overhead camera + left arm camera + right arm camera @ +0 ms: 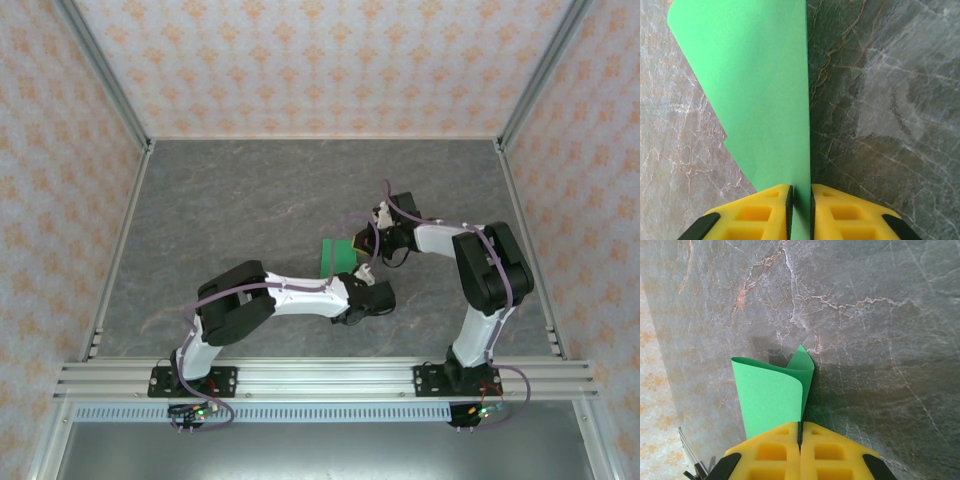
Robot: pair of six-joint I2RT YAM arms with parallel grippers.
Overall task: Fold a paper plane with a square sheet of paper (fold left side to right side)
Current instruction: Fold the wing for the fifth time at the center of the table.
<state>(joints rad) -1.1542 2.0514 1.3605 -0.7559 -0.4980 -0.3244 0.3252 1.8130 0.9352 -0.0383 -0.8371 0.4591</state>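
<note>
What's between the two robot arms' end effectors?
The thin bright green paper sheet, seen in the top view, lies between the left end effector and the right end effector; the right one pinches its edge.

Green sheet of paper (pixel 337 256), curled over (half-folded), on table (pixel 230 210)

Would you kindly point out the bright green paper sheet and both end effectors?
bright green paper sheet (pixel 765 100): left wrist view, broad face.
left end effector (pixel 800 196): left wrist view, between fingertips.
right end effector (pixel 800 429): right wrist view, between fingertips.
</note>
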